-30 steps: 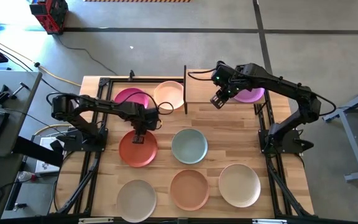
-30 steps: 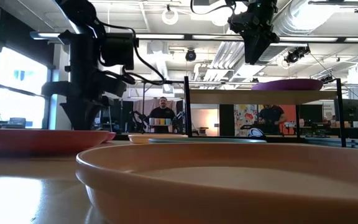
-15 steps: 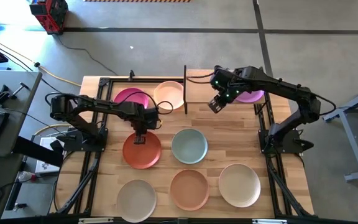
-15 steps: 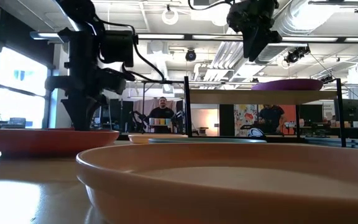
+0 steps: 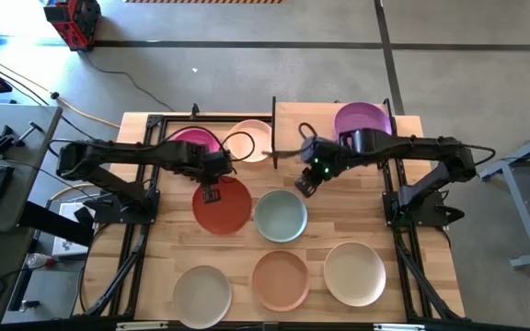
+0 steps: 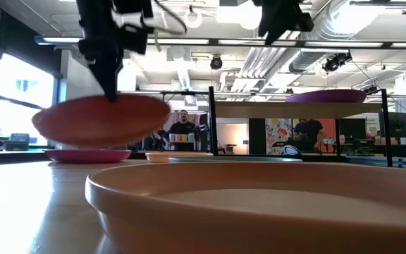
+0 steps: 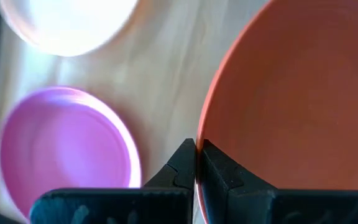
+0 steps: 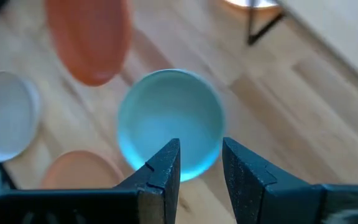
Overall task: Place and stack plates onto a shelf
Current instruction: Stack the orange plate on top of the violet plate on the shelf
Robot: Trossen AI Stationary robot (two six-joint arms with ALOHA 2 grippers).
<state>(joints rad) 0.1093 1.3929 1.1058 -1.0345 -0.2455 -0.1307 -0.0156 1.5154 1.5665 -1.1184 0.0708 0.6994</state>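
Note:
My left gripper [image 5: 212, 193] is shut on the orange-red plate [image 5: 226, 206], which hangs above the table in the low view [image 6: 101, 120]. My right gripper [image 5: 304, 188] hangs open over the pale teal plate [image 5: 281, 216], with nothing between its fingers [image 8: 201, 155]. A purple plate [image 5: 362, 119] lies flat on the shelf [image 5: 297, 124], a light-wood board on black posts. The magenta plate [image 5: 191, 140] and the cream plate [image 5: 251, 140] lie on the table at the far side. My left gripper pinches the orange-red plate's rim [image 7: 205, 134] on the plate's far side, one finger inside the rim and one outside. The fingers come from above, pointing steeply down. The plate hangs below them, clear of the table.
Three more plates lie in a row along the near edge: beige [image 5: 202, 291], salmon [image 5: 281, 279] and off-white [image 5: 354, 272]. Black frame rails run along both sides of the table. The shelf's thin post [image 5: 274, 133] stands beside the cream plate.
My left gripper has risen with the orange-red plate, which lay on the table and now hangs clear, a little farther toward the table's right. My right gripper has swung from over the shelf toward the near left and now hangs above the teal plate.

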